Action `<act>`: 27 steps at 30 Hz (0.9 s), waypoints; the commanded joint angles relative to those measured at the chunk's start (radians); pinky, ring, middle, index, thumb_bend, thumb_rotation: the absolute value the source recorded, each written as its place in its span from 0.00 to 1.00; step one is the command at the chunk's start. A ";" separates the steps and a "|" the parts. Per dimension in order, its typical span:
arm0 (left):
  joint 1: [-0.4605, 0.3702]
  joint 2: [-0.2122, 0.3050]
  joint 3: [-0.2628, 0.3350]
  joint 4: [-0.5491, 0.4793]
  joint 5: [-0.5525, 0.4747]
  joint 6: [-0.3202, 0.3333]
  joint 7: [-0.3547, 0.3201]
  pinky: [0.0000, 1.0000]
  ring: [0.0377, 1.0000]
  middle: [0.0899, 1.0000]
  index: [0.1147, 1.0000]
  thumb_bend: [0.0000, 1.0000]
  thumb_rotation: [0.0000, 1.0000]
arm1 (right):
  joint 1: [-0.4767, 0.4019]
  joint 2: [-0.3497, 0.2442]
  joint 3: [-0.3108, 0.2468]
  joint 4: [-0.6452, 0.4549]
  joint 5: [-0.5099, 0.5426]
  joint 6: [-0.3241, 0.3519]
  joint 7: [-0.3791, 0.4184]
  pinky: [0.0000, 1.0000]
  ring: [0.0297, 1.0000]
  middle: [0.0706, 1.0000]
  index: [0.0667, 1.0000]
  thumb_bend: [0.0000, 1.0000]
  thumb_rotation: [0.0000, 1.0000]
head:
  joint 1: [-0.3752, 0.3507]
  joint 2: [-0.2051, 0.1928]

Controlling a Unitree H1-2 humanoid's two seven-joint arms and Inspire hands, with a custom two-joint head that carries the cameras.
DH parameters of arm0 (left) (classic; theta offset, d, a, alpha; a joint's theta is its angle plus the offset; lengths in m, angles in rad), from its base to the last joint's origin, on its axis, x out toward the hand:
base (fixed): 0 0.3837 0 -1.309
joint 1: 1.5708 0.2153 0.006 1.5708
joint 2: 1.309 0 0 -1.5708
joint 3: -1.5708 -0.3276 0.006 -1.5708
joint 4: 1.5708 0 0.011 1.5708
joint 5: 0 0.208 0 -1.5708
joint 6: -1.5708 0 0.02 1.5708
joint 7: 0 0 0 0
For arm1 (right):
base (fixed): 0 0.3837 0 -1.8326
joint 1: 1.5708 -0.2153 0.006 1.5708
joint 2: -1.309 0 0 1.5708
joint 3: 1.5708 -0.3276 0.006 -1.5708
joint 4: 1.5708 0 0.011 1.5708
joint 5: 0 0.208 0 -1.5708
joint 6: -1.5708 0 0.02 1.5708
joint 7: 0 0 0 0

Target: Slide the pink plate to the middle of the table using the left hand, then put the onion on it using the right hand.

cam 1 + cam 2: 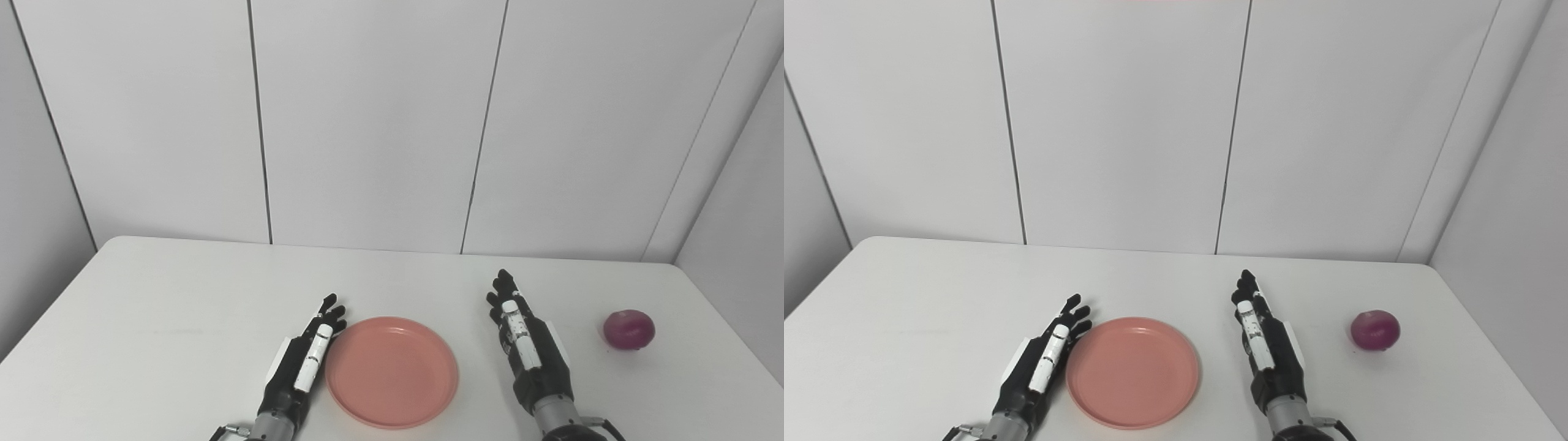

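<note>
Pink plate [392,371] laid on white surface [153,318], flanked by left hand [303,361] touching its rim, right hand [530,349] apart, fingers extended, nothing held, onion [629,329] set far right.

Both arms come in from the bottom edge. The left hand [303,361] lies low, fingers straight and pointing forward. The right hand [527,343] likewise, fingers extended, holding nothing.

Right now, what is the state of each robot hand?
Left robot hand: open, holding nothing, beside the pink plate.
Right robot hand: open, holding nothing; the onion lies apart.
</note>
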State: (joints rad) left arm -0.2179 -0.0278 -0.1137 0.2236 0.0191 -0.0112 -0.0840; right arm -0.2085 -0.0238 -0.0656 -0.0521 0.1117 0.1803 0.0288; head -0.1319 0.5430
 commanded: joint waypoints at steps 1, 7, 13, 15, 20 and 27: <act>-0.025 0.020 0.018 0.050 -0.019 -0.032 -0.013 0.94 0.93 0.95 0.95 0.55 1.00 | -0.058 -0.013 -0.018 -0.037 0.000 -0.051 -0.011 0.99 0.96 0.96 0.97 0.59 0.79 | -0.007 -0.003; -0.031 0.031 0.033 0.069 -0.025 -0.042 -0.026 0.94 0.94 0.94 0.95 0.55 1.00 | -0.083 -0.066 -0.021 -0.028 -0.106 -0.092 -0.055 0.97 0.97 0.96 0.97 0.61 0.69 | -0.049 0.003; -0.039 0.034 0.035 0.085 -0.019 -0.067 -0.026 0.94 0.93 0.94 0.95 0.53 1.00 | -0.105 -0.146 -0.009 -0.001 -0.326 -0.106 -0.150 0.90 0.92 0.91 0.92 0.70 0.63 | -0.075 0.009; -0.042 0.034 0.036 0.094 -0.017 -0.074 -0.023 0.95 0.94 0.95 0.95 0.53 1.00 | -0.110 -0.165 -0.015 0.010 -0.346 -0.119 -0.165 0.88 0.91 0.90 0.92 0.70 0.60 | -0.077 0.010; -0.049 0.036 0.038 0.110 -0.014 -0.083 -0.021 0.97 0.95 0.95 0.96 0.55 1.00 | -0.126 -0.215 -0.030 0.041 -0.416 -0.123 -0.209 0.86 0.89 0.90 0.93 0.69 0.53 | -0.085 0.011; -0.049 0.051 0.039 0.114 -0.019 -0.088 -0.038 0.98 0.96 0.97 0.97 0.56 1.00 | -0.142 -0.253 -0.038 0.073 -0.493 -0.085 -0.251 0.85 0.90 0.91 0.93 0.72 0.46 | -0.140 0.006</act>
State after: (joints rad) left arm -0.2793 0.0004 -0.0829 0.3083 0.0065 -0.0623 -0.1116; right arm -0.3001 -0.2549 -0.1011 0.0321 -0.3532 0.1104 -0.1987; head -0.2728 0.5492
